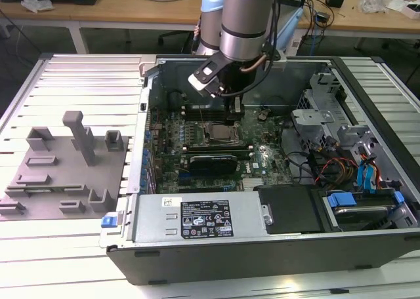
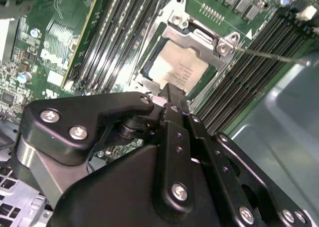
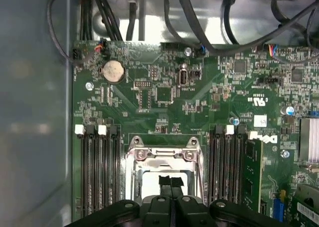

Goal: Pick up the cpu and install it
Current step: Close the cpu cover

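Note:
The cpu (image 2: pixel 172 67) is a silvery-white square lying flat inside the metal-framed socket (image 2: pixel 199 35) on the green motherboard. In the exterior view the cpu (image 1: pixel 220 132) sits mid-board inside the open computer case. My gripper (image 2: pixel 168 92) hangs just above the cpu's edge, its two black fingers pressed together with nothing between them. In the first wrist view the gripper (image 3: pixel 171 181) is over the socket frame (image 3: pixel 164 150), with the pale cpu (image 3: pixel 147 182) beside the fingertips. The exterior view has the gripper (image 1: pixel 237 106) just behind the socket.
Black memory slots (image 3: pixel 99 167) flank the socket on both sides. A grey fixture with plastic blocks (image 1: pixel 65 174) lies at the exterior view's left. The power supply (image 1: pixel 197 217) runs along the case front, and a drive cage (image 1: pixel 321 115) and cables (image 1: pixel 335 164) stand at the right.

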`<state>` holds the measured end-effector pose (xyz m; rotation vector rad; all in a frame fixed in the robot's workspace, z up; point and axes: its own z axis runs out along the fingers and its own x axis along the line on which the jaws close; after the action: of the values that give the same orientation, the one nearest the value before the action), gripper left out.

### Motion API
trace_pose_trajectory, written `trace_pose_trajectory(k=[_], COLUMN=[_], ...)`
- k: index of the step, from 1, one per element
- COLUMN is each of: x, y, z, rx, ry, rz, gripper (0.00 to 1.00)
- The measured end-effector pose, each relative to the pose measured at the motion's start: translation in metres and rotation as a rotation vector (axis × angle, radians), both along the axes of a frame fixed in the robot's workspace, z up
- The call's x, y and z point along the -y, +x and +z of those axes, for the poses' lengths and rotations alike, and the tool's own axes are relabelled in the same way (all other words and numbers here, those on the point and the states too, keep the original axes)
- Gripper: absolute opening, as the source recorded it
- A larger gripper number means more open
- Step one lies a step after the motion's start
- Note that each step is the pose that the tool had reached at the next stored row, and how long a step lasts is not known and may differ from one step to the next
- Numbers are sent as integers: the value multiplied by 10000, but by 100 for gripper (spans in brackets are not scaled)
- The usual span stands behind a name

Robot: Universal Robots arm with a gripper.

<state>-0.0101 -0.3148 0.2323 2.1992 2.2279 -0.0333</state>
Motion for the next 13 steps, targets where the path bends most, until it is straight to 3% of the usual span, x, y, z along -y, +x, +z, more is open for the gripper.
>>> trace_pose_trajectory(k=[4,10,13], x=[2,2,2], y=[-59,-64,-64], z=[-26,-27,-27], rx=[1,1,1], ry=[-2,-2,-1], rz=[0,12,334], gripper=[11,11,11])
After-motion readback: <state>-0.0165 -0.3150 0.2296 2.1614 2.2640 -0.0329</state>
